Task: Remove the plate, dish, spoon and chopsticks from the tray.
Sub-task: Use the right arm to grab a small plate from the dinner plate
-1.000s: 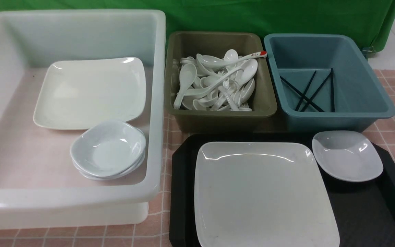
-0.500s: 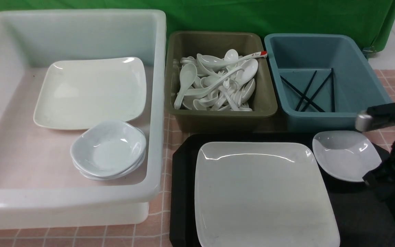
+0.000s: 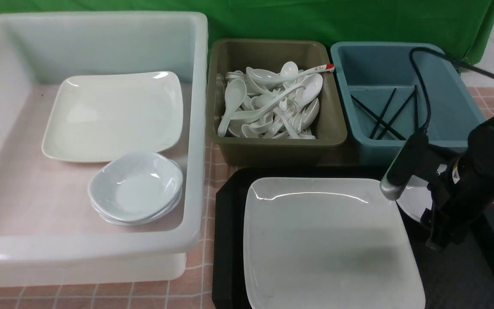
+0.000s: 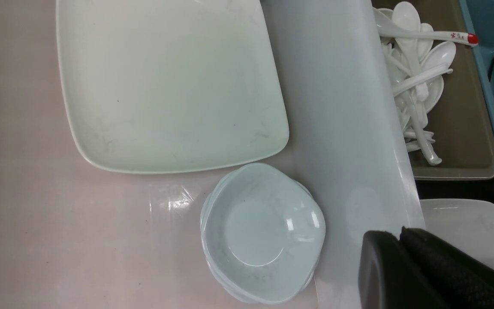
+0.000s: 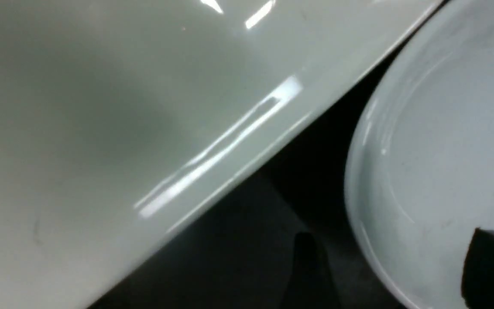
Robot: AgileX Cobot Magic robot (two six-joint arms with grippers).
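Observation:
The large white square plate lies on the black tray; it also shows in the right wrist view. The small white dish sits at the tray's far right corner, mostly hidden behind my right arm. My right gripper is open and low over the dish, one finger inside its rim, the other over the tray. My left gripper is shut and empty above the white tub's wall. No spoon or chopsticks show on the tray.
A white tub on the left holds a big plate and stacked small dishes. An olive tub holds several white spoons. A blue tub holds black chopsticks.
My right arm has come in from the right and moved left and down over the small dish, now covering most of it. The left arm has barely moved.

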